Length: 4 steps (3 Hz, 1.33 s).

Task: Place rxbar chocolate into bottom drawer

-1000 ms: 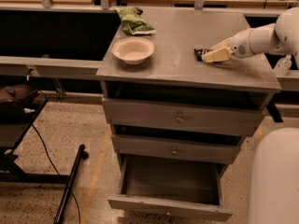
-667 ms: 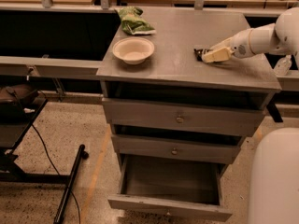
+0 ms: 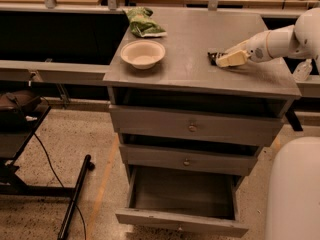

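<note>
The rxbar chocolate [image 3: 213,58], a small dark bar, lies on the grey cabinet top [image 3: 200,34] at the right, with only its left end showing. My gripper [image 3: 223,60] reaches in from the right on a white arm, is down at the cabinet top and sits right over the bar's right end. The bottom drawer [image 3: 180,223] is pulled out at the foot of the cabinet, with nothing visible in its grey interior.
A cream bowl [image 3: 143,53] and a green snack bag [image 3: 144,23] sit on the left of the cabinet top. The two upper drawers with knobs [image 3: 192,128] are closed. A black stand with cables [image 3: 75,199] is on the floor at the left.
</note>
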Motion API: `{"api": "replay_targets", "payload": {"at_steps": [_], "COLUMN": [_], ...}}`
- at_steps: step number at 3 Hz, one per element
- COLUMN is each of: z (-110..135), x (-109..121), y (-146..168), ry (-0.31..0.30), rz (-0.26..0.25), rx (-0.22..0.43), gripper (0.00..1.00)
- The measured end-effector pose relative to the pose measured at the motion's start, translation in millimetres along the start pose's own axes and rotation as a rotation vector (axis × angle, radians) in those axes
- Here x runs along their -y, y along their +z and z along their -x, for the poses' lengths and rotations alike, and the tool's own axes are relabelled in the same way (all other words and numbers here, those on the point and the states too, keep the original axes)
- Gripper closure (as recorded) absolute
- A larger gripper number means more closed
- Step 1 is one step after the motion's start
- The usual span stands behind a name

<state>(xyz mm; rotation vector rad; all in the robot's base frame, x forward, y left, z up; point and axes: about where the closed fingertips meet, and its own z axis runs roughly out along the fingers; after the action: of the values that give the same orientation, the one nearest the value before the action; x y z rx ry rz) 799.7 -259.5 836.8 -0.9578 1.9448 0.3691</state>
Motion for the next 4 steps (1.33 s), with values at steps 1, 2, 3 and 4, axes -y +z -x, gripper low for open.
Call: {"api": "replay_targets", "payload": {"at_steps": [1, 2, 3, 4], "z": [0.0, 22.3, 38.5, 41.5], "x": [0.0, -20.0, -38.2, -42.2], "y": [0.0, -14.4, -25.6, -29.2], "ry": [0.0, -0.036, -0.06, -0.064], "rz": [0.0, 0.07, 0.138, 0.158], "rx": [0.0, 0.053, 0.091, 0.099], "gripper": [1.0, 0.82, 0.53, 0.65]}}
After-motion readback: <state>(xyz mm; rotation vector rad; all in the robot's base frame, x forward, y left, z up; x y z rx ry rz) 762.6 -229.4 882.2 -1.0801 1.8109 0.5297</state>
